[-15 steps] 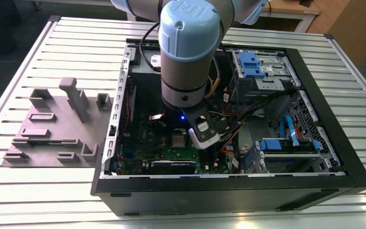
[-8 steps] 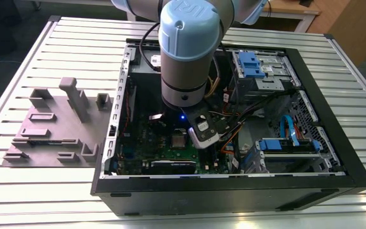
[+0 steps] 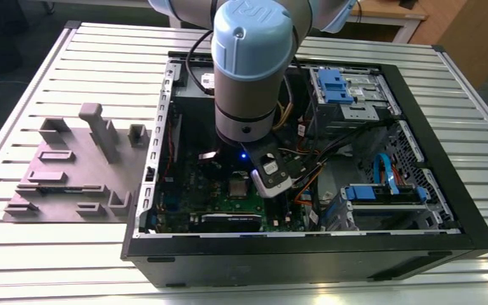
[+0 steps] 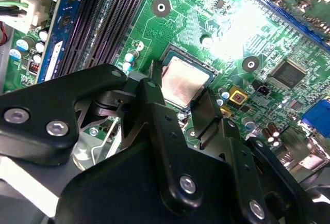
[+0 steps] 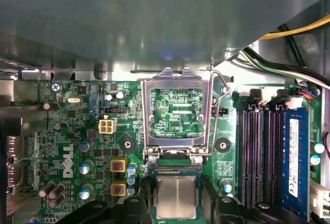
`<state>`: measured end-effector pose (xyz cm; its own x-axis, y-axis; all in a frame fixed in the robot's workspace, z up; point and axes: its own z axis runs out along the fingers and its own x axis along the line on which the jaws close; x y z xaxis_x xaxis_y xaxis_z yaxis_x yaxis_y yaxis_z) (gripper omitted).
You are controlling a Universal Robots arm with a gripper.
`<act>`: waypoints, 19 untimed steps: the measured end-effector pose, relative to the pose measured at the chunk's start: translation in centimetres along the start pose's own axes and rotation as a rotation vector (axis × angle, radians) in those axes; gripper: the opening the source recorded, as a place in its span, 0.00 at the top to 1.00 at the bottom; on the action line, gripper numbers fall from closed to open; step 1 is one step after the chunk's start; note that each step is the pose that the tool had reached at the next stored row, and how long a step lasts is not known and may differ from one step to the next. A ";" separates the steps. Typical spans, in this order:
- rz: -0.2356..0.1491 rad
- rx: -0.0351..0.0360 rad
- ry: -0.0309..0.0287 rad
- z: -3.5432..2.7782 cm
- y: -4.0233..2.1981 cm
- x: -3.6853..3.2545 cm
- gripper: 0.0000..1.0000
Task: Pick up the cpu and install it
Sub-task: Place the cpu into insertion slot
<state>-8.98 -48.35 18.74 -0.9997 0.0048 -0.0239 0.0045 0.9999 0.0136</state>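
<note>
The cpu [image 5: 176,197] is a small silvery square lying flat in the dark socket on the green motherboard [image 5: 77,131], also seen in the second wrist view [image 4: 183,82]. My gripper [image 5: 176,206] reaches down into the black computer case [image 3: 312,254], and its black fingers [image 4: 153,87] stand close against two opposite edges of the cpu, shut on it. The socket's metal load frame [image 5: 178,77] is swung open, standing beyond the cpu. In the exterior view my gripper [image 3: 257,189] hangs low over the board's middle.
Memory slots [image 5: 263,152] and a blue module [image 5: 294,157] run beside the socket. Yellow and black cables [image 5: 289,33] pass nearby. Grey drive cages [image 3: 345,89] with blue parts stand in the case's right side. A grey fixture block [image 3: 74,165] rests on the slatted table at the exterior view's left.
</note>
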 end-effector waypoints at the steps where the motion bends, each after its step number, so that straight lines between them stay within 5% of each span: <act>1: 0.000 0.0003 0.0002 0.06 0.00 0.00 0.53; 14: 0.000 -0.0003 -0.0001 0.24 0.01 0.01 0.53; 19: 0.000 -0.0016 -0.0002 0.31 0.02 0.01 0.41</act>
<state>-8.98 -48.33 18.44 -0.9997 0.0050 -0.0242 0.0046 0.9999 0.0152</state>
